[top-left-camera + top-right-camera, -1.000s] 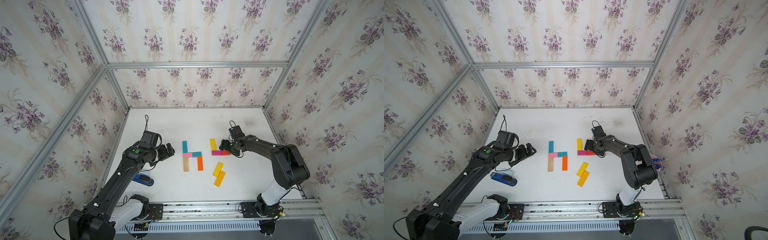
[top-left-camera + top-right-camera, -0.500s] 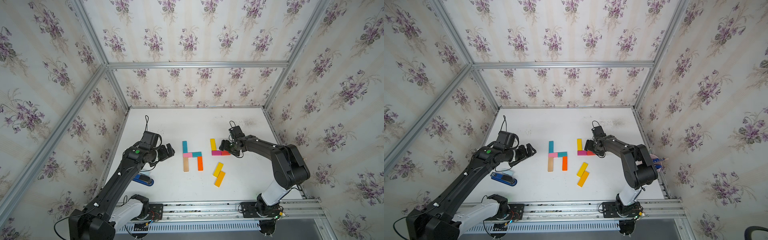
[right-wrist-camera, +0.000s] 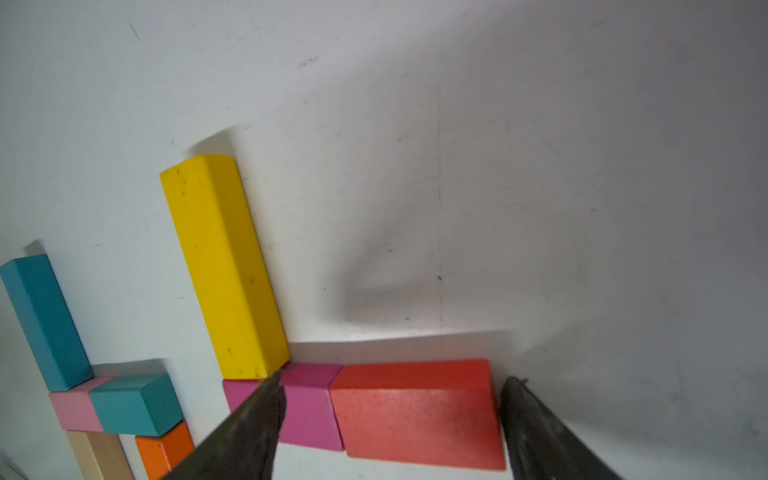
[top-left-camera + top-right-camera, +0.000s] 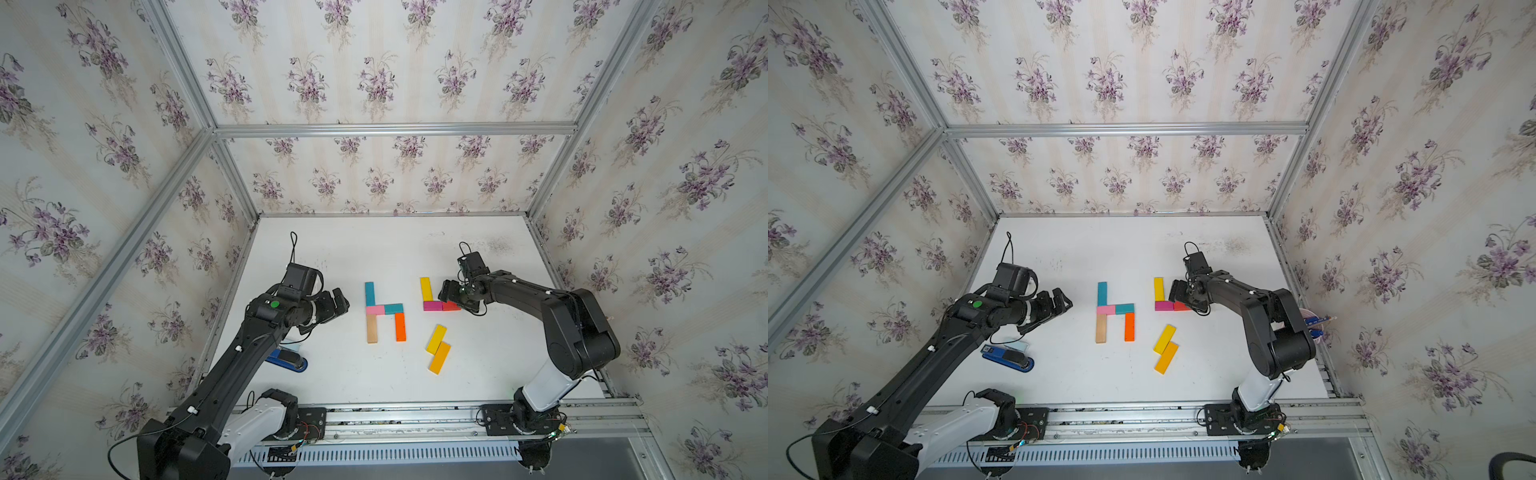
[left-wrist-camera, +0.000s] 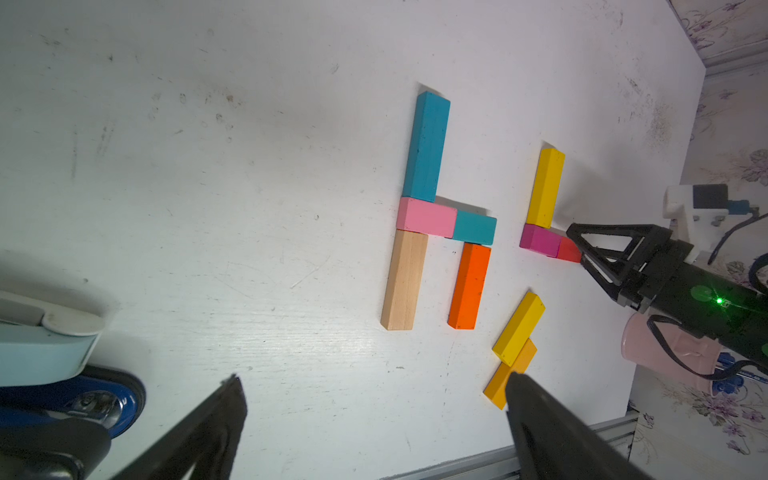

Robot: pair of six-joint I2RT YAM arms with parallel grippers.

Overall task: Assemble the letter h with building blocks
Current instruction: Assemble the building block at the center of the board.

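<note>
Five building blocks lie as a letter in both top views: long teal, pink, short teal, tan and orange. To their right a yellow block lies against end-to-end magenta and red blocks. Two loose blocks, yellow and amber, lie nearer the front. My right gripper is open, low over the table. It straddles the red block, one finger in front of the magenta block. My left gripper hangs open and empty, left of the teal block.
A blue stapler-like object lies under the left arm near the left wall. A pink cup with pens stands past the table's right edge. An aluminium rail runs along the front edge.
</note>
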